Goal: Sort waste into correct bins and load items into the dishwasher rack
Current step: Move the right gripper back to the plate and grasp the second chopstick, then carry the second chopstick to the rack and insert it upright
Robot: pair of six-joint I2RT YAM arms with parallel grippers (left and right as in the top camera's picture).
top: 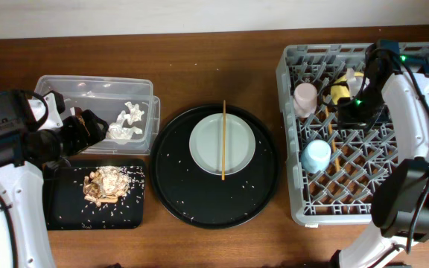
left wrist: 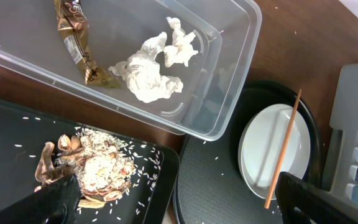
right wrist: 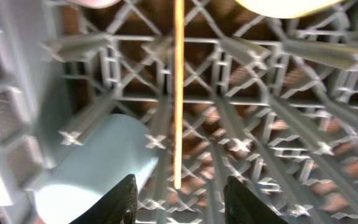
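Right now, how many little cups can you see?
2. A small pink cup sits top left in the large grey plastic rack; a small pale blue cup lies just below it. The right arm may hide more.

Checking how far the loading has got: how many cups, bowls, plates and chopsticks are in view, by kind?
Cups: 2, pink cup, blue cup
Bowls: 1, yellow bowl
Plates: 1, white plate
Chopsticks: 2, plated chopstick, racked chopstick
Total: 6
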